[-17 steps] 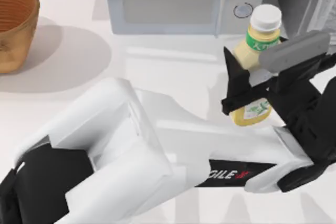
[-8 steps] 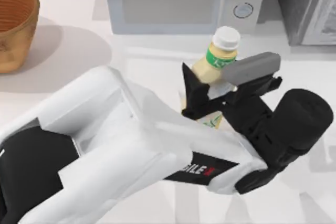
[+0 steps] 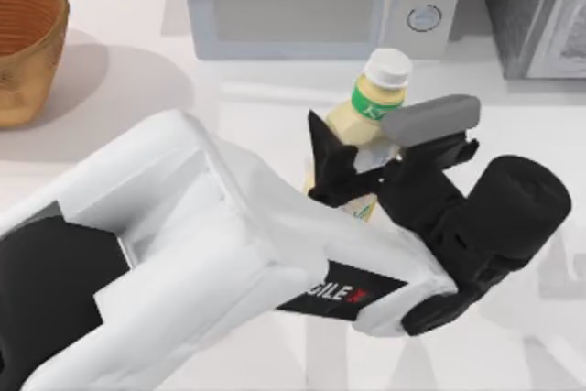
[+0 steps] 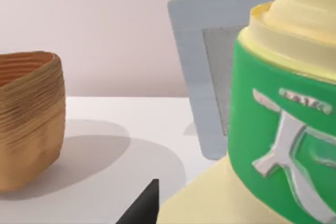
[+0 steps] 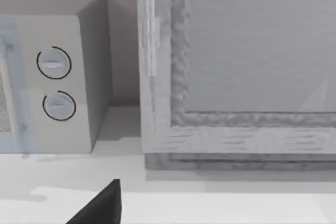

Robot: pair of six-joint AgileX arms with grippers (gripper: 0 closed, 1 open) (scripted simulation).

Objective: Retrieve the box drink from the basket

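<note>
My left gripper [image 3: 375, 148] is shut on the box drink [image 3: 364, 109], a pale-yellow container with a white cap and a green label band, held tilted above the table in front of the microwave. Seen from the left wrist, the box drink [image 4: 283, 129] looms very close. The orange-brown ribbed basket [image 3: 23, 43] stands at the table's far left, well apart from the drink, and the left wrist view shows the basket [image 4: 29, 119] too. A dark part of my right gripper [image 5: 100, 208] shows in the right wrist view, parked at the table's right side.
A grey-white microwave [image 3: 311, 2] with two round knobs stands at the back middle. A grey cabinet [image 3: 536, 11] stands at the back right. My left arm's white body crosses the front of the table from the lower left.
My left gripper has carried the box drink leftward, from in front of the microwave's knobs towards the table's middle. Over the last half second it shifted only slightly. The basket has not moved.
</note>
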